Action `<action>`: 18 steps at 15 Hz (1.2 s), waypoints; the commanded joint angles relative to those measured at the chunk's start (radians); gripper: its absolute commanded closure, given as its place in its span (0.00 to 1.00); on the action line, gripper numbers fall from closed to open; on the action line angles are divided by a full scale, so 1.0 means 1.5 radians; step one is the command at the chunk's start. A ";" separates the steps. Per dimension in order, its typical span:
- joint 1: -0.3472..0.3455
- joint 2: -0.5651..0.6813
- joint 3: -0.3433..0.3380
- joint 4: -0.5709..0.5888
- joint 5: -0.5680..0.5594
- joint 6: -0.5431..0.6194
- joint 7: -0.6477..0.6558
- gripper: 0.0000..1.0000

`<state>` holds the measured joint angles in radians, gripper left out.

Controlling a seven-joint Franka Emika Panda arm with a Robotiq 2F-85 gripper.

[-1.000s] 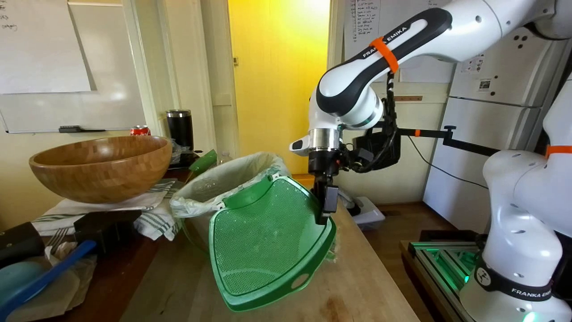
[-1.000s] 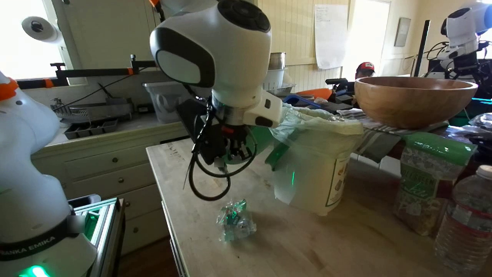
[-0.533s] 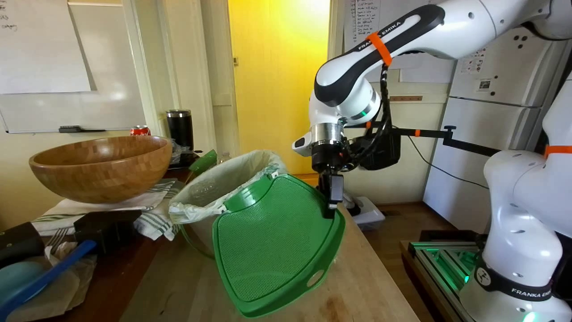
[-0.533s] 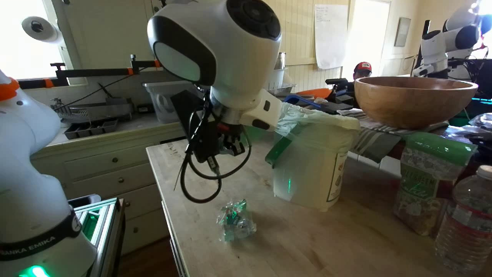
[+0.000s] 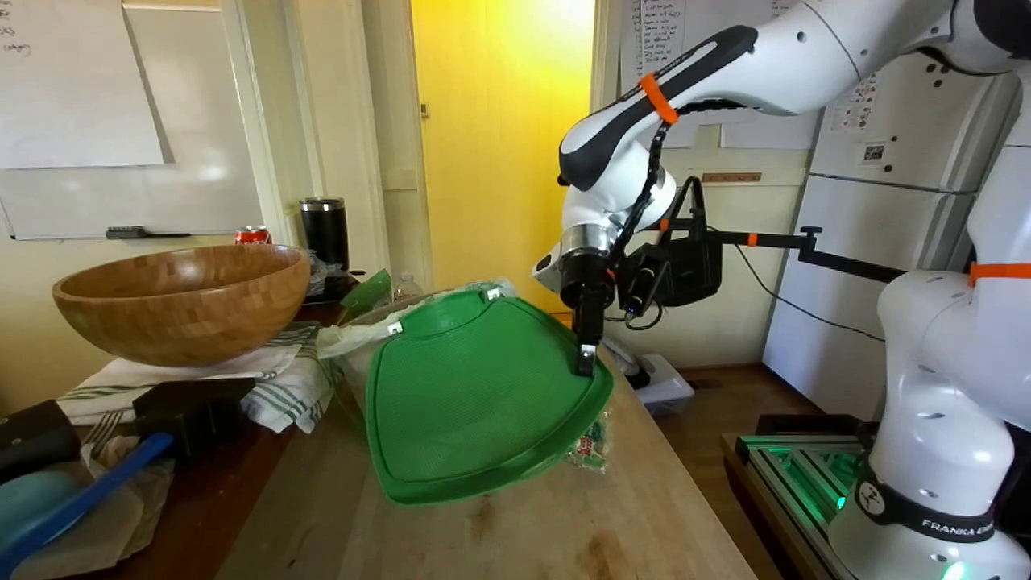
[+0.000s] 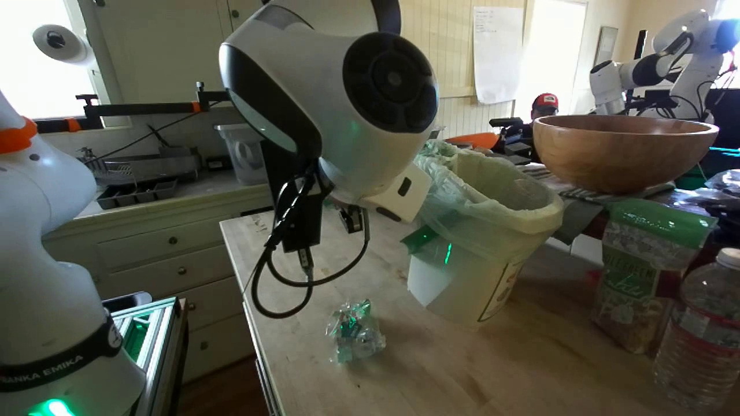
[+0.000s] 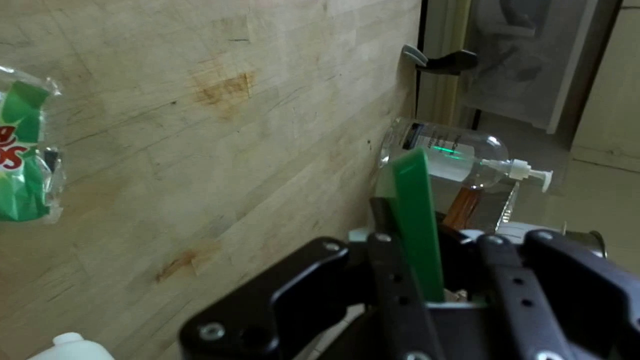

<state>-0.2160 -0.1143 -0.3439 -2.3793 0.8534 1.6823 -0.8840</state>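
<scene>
My gripper holds the rim of a green perforated lid. In the wrist view the lid stands edge-on between the fingers, which lie close on both sides. The lid is hinged to a pale bucket lined with a thin bag. The lid hangs out from the bucket rim, above the table. The bucket leans. Its opening shows in an exterior view and the lid hides much of it elsewhere. The gripper is partly hidden by the wrist there.
A crinkled green plastic packet lies on the table near the bucket. A green-topped bag and a water bottle stand beside. A wooden bowl sits on towels. A clear pump bottle shows near the table edge.
The gripper has tilted and carried the lid with it. The lid's outer edge has risen and its face has turned flatter. The bucket now leans more, with its opening turned differently.
</scene>
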 commanded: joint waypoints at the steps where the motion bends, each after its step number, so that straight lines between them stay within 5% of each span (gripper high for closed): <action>1: -0.020 0.005 0.007 0.017 0.040 -0.024 0.055 0.98; 5: -0.018 0.004 0.022 0.020 0.037 0.001 0.114 0.98; 18: -0.025 0.062 0.026 0.045 0.162 -0.153 0.206 0.98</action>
<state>-0.2374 -0.0616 -0.3059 -2.3495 1.0366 1.5228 -0.6285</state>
